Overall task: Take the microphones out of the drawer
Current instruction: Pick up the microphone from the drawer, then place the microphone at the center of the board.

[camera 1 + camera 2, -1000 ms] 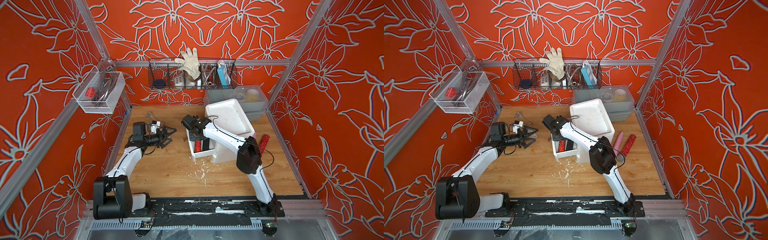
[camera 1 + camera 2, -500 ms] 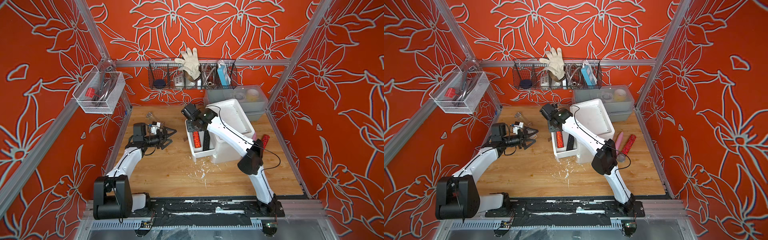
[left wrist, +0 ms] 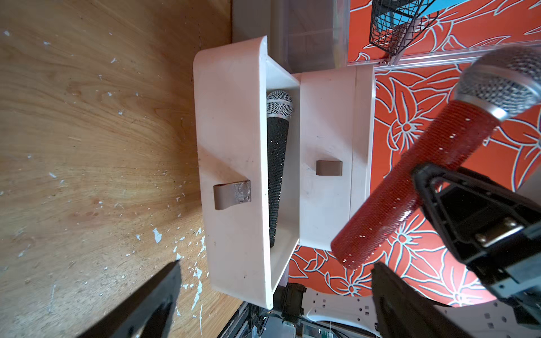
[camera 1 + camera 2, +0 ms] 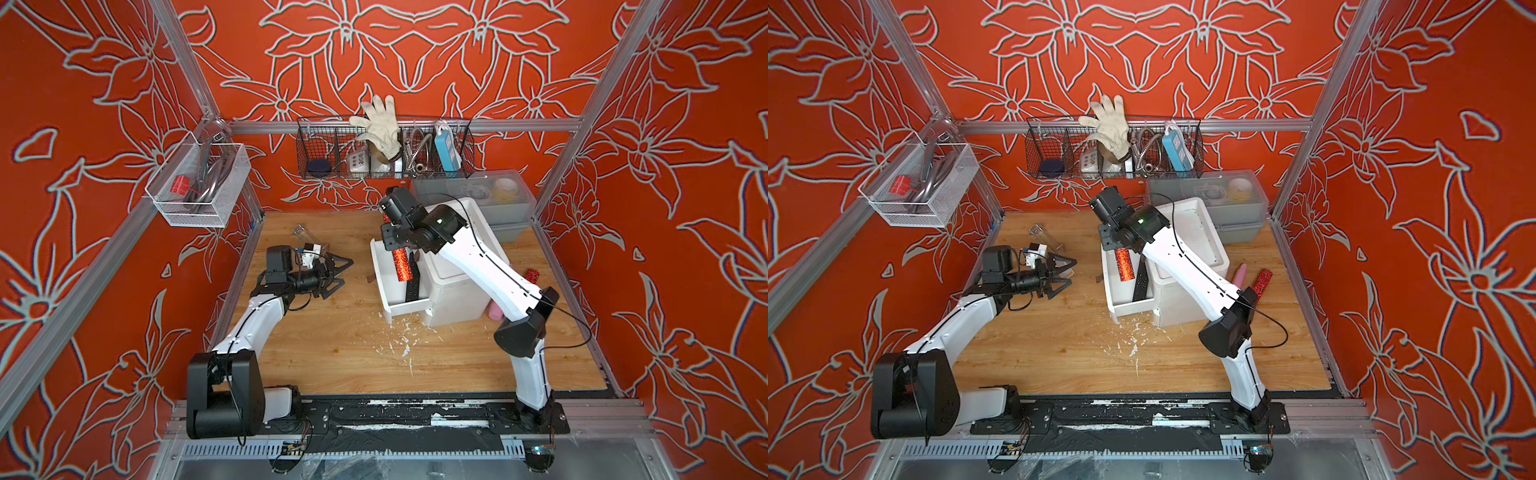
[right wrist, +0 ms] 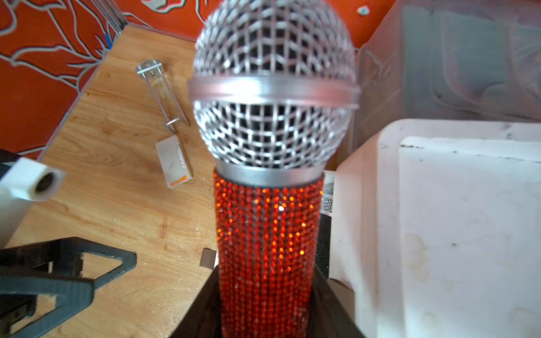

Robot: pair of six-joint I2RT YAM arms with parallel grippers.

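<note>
Found the red microphone (image 4: 401, 266) clamped by its sparkly body in the right gripper (image 4: 395, 244), mesh head uppermost, just above the centre of the frame. From the left wrist, saw it hanging clear above the open drawer (image 4: 380, 278), touching nothing; noted a black microphone (image 3: 276, 164) lying inside. Found the left gripper (image 4: 347, 272) spread wide and empty over the desk (image 4: 332, 340) at centre left. Judged the lift done, the setting-down next. Best carried toward bare wood at lower centre, well off the drawer rim, laid flat against rolling, and released only once resting.
</note>
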